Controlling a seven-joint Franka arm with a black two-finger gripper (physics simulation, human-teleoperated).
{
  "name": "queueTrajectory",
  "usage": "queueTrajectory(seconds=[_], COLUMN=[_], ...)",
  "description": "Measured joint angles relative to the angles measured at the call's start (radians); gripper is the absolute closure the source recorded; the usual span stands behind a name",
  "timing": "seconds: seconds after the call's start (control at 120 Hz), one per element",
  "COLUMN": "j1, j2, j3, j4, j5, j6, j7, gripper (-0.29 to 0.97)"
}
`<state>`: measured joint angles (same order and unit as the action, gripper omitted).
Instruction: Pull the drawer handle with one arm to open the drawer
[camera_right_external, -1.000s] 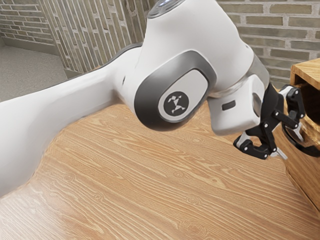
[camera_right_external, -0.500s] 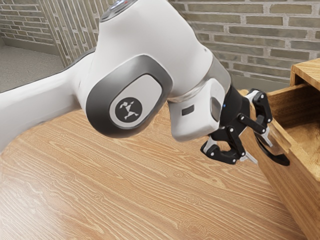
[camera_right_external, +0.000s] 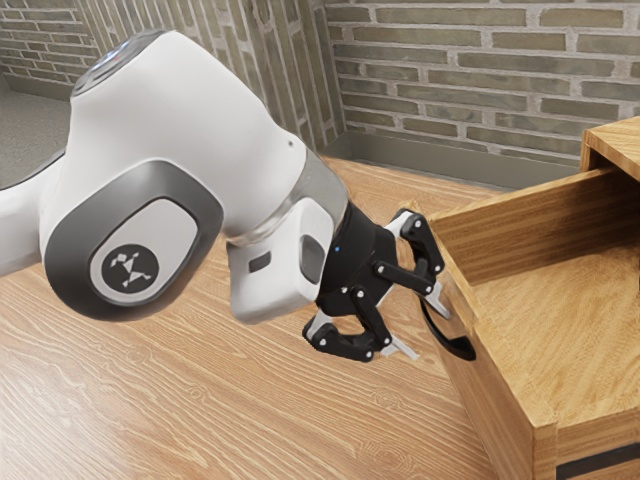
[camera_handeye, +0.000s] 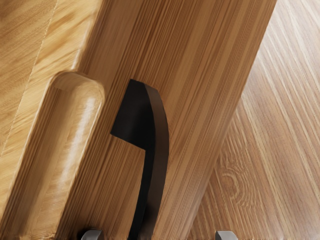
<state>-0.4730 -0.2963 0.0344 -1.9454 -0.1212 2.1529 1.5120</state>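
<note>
The wooden drawer (camera_right_external: 520, 225) stands drawn far out at about 4 o'clock in the exterior view, its box open on top with a plank floor. The black handle (camera_right_external: 452, 338) is a slim curved bar on the front panel, facing 9 o'clock.

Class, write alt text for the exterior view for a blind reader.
A wooden drawer stands well open at the exterior view's right. A white robot arm reaches over a wooden table, its black gripper open around the drawer's black handle.
</note>
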Motion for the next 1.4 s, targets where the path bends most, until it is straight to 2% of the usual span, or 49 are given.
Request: queueTrajectory(seconds=[0.092,0.208,0.408,0.55,0.625,0.792,1.017,1.042,1.05,1.125,1.183,1.233,1.275,1.333,1.4], j1=[0.01,0.016,0.024,0.032,0.038,0.039,0.044,0.045,0.045,0.044,0.045,0.046,0.049,0.072,0.085], j2=[-0.027,-0.061,-0.136,-0.193,-0.213,-0.246,-0.279,-0.288,-0.293,-0.355,-0.403,-0.457,-0.508,-0.543,-0.547], j3=[0.0,0.0,-0.001,-0.001,-0.002,-0.002,-0.001,-0.006,-0.009,-0.06,-0.067,-0.051,-0.005,0.057,0.059], j4=[-0.03,-0.072,-0.146,-0.19,-0.21,-0.241,-0.255,-0.242,-0.234,-0.077,-0.004,-0.008,-0.046,-0.079,-0.092], j5=[0.0,0.0,-0.002,-0.002,-0.001,0.002,0.008,0.009,0.011,0.05,0.077,0.1,0.122,0.144,0.16], j6=[0.006,0.014,0.023,0.027,0.028,0.036,0.051,0.051,0.05,-0.004,-0.062,-0.121,-0.186,-0.318,-0.451], j7=[-0.002,-0.005,-0.008,-0.009,-0.01,-0.014,-0.02,-0.02,-0.021,-0.023,-0.027,-0.041,-0.08,-0.207,-0.374], gripper=[0.48,0.43,0.41,0.54,0.53,0.59,0.81,0.88,0.82,0.6,0.44,0.34,0.27,0.2,0.15])
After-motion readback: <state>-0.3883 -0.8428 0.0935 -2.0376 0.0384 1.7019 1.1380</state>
